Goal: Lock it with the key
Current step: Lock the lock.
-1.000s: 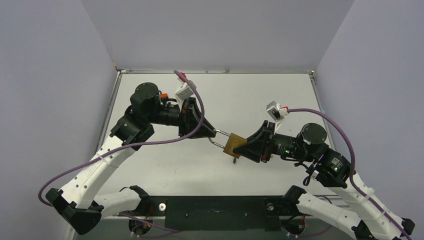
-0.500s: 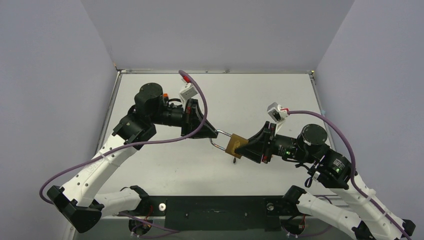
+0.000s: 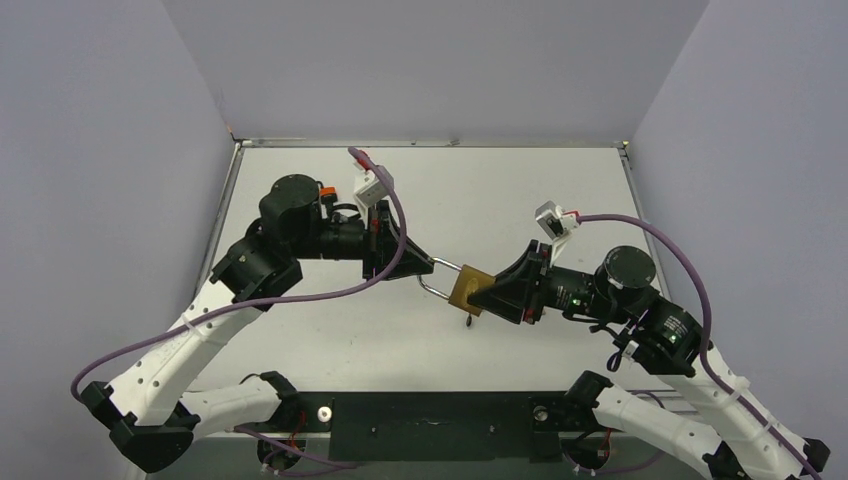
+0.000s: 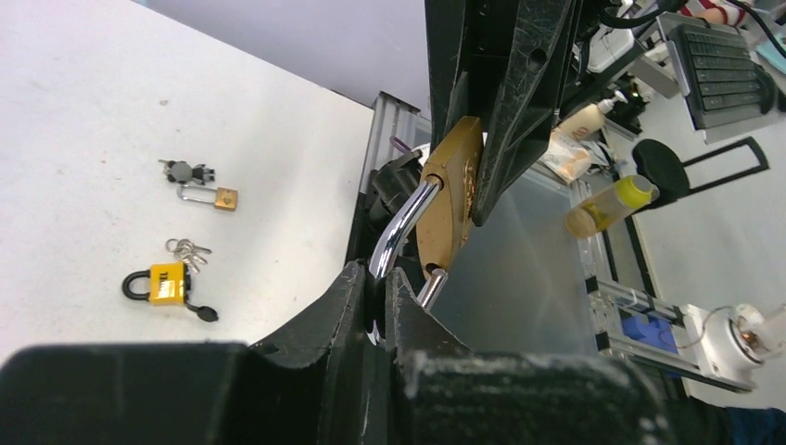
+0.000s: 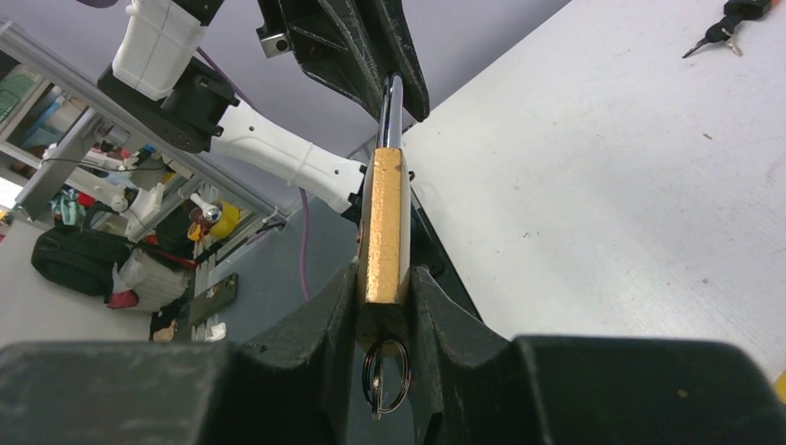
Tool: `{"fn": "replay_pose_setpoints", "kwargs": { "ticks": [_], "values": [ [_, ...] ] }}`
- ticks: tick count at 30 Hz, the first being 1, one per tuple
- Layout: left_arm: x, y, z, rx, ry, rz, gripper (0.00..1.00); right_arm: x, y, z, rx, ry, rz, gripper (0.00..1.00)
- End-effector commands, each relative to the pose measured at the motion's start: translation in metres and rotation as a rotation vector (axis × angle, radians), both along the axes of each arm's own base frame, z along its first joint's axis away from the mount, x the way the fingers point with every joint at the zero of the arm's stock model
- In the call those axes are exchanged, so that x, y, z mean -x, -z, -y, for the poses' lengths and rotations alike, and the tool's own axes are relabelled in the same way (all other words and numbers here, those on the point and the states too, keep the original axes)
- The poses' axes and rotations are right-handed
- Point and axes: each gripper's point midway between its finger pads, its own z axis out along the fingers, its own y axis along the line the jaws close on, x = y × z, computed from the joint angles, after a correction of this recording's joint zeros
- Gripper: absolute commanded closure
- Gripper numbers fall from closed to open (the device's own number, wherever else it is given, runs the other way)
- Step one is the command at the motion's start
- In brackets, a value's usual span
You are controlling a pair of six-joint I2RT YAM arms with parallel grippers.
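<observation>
above the middle of the white table (image 3: pixel 520 190), a brass padlock (image 3: pixel 466 289) is held in the air, clear of its surface. its body is clamped by the right gripper (image 3: pixel 488 297), while its chrome shackle (image 4: pixel 400 222) is pinched by the closed left gripper (image 3: pixel 430 267). a key ring (image 5: pixel 383 373) is seen hanging under the body, between the right fingers (image 5: pixel 315 324).

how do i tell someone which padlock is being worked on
Look above the middle of the table. The brass padlock is held there, the left gripper on its shackle, the right gripper on its body. The yellow padlock and the small padlock lie on the table.
</observation>
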Motion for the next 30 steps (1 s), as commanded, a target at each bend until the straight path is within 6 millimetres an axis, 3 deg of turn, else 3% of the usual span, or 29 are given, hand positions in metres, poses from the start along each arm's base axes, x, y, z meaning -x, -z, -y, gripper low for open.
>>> {"fn": "replay_pose_setpoints", "kwargs": {
  "ticks": [1,11,17,23,30],
  "values": [
    [-0.002,-0.008,-0.003,-0.010,-0.065,0.050,1.00,0.004,-0.079,-0.009,-0.254,-0.061,0.167,1.00],
    [-0.002,-0.014,-0.008,-0.005,-0.129,0.068,1.00,-0.002,-0.086,-0.019,-0.279,-0.078,0.154,1.00],
    [0.003,-0.017,-0.002,0.022,-0.120,0.011,1.00,-0.024,-0.085,-0.020,-0.269,0.025,0.187,1.00],
    [0.006,-0.009,0.005,0.015,-0.132,-0.042,1.00,-0.036,-0.095,-0.027,-0.303,0.058,0.217,1.00],
    [0.010,-0.003,0.014,0.009,-0.147,-0.066,1.00,-0.044,-0.089,-0.043,-0.266,0.070,0.216,1.00]
  ]
}}
